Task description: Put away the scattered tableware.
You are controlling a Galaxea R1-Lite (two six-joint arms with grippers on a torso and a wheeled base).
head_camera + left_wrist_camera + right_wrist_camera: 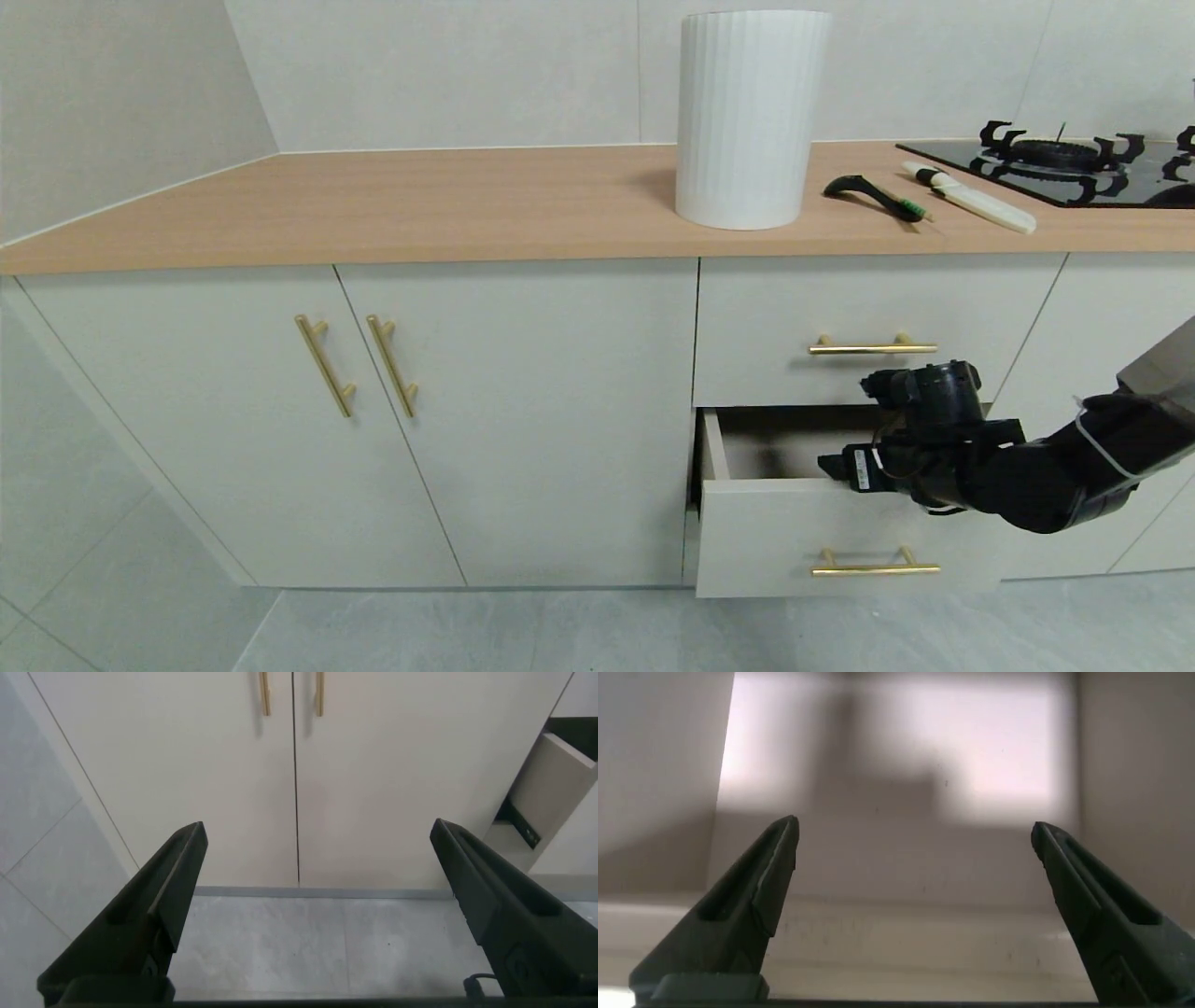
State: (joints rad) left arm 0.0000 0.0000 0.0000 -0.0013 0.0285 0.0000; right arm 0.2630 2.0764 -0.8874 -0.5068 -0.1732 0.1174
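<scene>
Partly hidden drawer, right tool spread above.

The wooden surface ran above the right claw. Up from the claw stood a white canister. Beside it lay a peeler and a knife, near the hob.

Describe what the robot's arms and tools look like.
The right arm is glossy black and chunky, with a white strap wrapped round it, a thin cable looping near the wrist and a small white label. Both the left tool and right tool have two dark, tapering fingers with slotted sides.
</scene>
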